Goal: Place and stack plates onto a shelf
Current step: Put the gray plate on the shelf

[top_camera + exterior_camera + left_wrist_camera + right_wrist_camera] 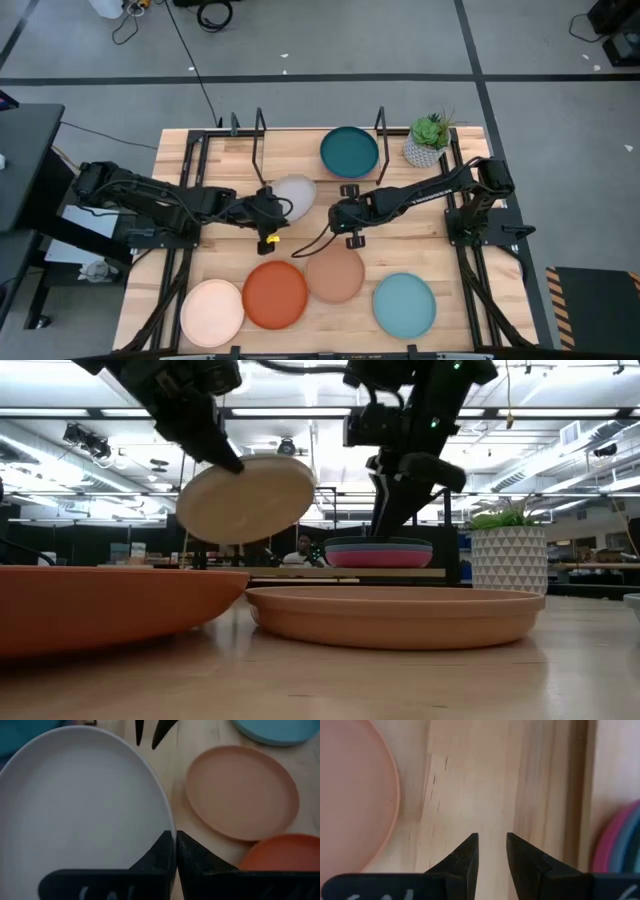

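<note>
At the worktop's centre, the left gripper (272, 210) pinches the grey-white plate (293, 196) in its jaws, raised near the shelf (300, 140). The right gripper's (338, 213) jaws are slightly spread, empty. A stack (349, 151) is shelved; four plates (335, 273) remain.

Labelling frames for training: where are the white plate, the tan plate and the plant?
white plate (297, 191), high view, its bare right half.
tan plate (335, 273), high view, its centre.
plant (431, 131), high view, its leaves.
</note>
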Tool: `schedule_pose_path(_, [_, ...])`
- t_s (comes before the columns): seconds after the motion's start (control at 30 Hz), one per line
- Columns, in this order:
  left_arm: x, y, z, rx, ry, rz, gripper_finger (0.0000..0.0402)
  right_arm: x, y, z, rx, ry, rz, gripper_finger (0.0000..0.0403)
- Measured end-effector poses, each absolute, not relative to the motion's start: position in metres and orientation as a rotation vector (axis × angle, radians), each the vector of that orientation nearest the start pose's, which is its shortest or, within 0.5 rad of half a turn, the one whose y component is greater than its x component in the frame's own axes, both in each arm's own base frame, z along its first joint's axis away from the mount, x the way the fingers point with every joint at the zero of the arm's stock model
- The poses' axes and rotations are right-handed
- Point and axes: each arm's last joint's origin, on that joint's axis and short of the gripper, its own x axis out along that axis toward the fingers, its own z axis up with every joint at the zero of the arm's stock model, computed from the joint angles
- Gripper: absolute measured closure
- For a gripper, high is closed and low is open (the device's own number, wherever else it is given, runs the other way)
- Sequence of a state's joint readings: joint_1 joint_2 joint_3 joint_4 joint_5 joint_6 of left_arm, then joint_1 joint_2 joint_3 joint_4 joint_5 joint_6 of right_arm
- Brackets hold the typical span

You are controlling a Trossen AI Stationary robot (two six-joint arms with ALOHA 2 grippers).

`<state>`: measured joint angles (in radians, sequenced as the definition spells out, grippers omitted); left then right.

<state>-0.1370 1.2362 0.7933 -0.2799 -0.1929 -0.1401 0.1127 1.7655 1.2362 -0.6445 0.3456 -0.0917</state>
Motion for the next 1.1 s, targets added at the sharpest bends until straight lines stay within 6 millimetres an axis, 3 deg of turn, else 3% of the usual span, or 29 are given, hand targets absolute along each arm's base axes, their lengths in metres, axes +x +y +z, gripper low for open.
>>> schedule_pose_path(0.23, [0.261, -0.013, 0.237, 0.067, 0.669, 0.173, 0.0383, 0.335, 0.033, 0.219, -0.342, 1.083, -0.198, 0.0297])
schedule_pose_path(0.5, [0.277, 0.01, 0.224, 0.164, 0.67, 0.241, 0.0383, 0.303, 0.031, 0.22, -0.273, 1.001, -0.242, 0.0297])
schedule_pose_path(0.87, [0.283, 0.066, 0.201, 0.182, 0.77, 0.387, 0.0382, 0.27, 0.031, 0.222, -0.203, 0.836, -0.239, 0.0297])
schedule_pose_path(1.1, [0.285, 0.094, 0.179, 0.132, 0.825, 0.384, 0.0382, 0.262, 0.034, 0.218, -0.18, 0.804, -0.231, 0.0297])
